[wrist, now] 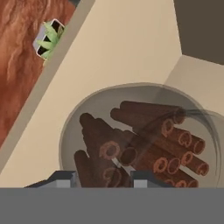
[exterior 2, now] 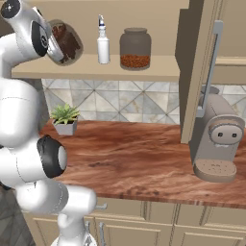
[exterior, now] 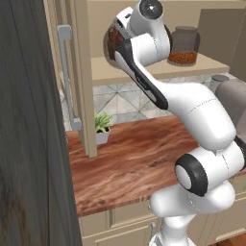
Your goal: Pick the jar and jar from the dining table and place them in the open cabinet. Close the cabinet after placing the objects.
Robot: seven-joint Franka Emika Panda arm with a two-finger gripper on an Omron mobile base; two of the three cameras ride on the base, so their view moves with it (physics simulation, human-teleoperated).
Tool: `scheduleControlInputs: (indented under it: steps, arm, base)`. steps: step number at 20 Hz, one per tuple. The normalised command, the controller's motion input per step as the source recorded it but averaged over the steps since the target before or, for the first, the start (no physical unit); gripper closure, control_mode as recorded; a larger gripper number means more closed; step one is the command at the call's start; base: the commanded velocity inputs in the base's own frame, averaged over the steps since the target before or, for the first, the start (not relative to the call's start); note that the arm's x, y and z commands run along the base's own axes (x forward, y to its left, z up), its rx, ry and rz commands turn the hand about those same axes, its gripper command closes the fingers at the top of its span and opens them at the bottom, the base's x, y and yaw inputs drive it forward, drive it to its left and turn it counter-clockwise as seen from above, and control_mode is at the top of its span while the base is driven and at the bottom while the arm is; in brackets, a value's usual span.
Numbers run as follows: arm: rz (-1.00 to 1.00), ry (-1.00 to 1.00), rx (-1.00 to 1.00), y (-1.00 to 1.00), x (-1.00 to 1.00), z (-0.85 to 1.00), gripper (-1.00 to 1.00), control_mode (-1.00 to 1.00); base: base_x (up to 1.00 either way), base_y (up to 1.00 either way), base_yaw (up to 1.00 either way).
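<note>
Brown sticks fill the jar [wrist: 140, 140] that is seen close up in the hand view, tilted so that its glass side faces the camera; the two dark tips of the hand [wrist: 103, 179] are seen at the bottom edge, set close together against the jar's wall, and the jar is taken to be gripped between them, though the contact itself is cut off by the frame; the jar is held over the beige shelf [wrist: 118, 48] inside the cabinet. In the right base view the same jar [exterior 2: 66, 42] is seen tipped on its side at the shelf's left end, partly behind the arm's wrist; a white spray bottle [exterior 2: 103, 41] stands just right of it, and the second jar [exterior 2: 135, 48], with reddish-brown grains, stands upright further right on the shelf. The open cabinet door [exterior 2: 199, 72] with its silver bar handle and a grey coffee machine [exterior 2: 218, 139] on the desk [exterior 2: 144, 158] are shown on the right of that view. In the left base view the spray bottle is hidden by the arm; the grain jar [exterior: 183, 46] is seen on the shelf, and the left door's handle [exterior: 67, 77] is shown. A small potted plant [exterior: 102, 126] stands on the desk below the shelf.
</note>
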Motion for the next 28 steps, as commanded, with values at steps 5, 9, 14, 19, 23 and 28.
scheduleControlInputs:
  steps: [5, 9, 14, 19, 23, 28]
  arm:
    - [0.00, 0.00, 0.09, 0.00, 0.55, 0.00, 1.00, -1.00]
    - [0.00, 0.00, 0.10, 0.00, 0.44, 0.00, 1.00, -1.00]
    - [0.00, 0.01, 0.08, 0.00, 0.26, -0.04, 1.00, -1.00]
    - [0.01, 0.04, 0.04, 0.01, 0.09, -0.04, 1.00, -1.00]
    - [0.06, 0.04, 0.04, 0.00, 0.19, -0.10, 1.00, -1.00]
    - [0.06, -0.02, 0.00, 0.11, 0.10, -0.11, -1.00, -1.00]
  base:
    - [0.00, 0.00, 0.00]
    - [0.00, 0.00, 0.00]
    - [0.00, 0.00, 0.00]
    - [0.00, 0.00, 0.00]
    - [0.00, 0.00, 0.00]
    - [0.00, 0.00, 0.00]
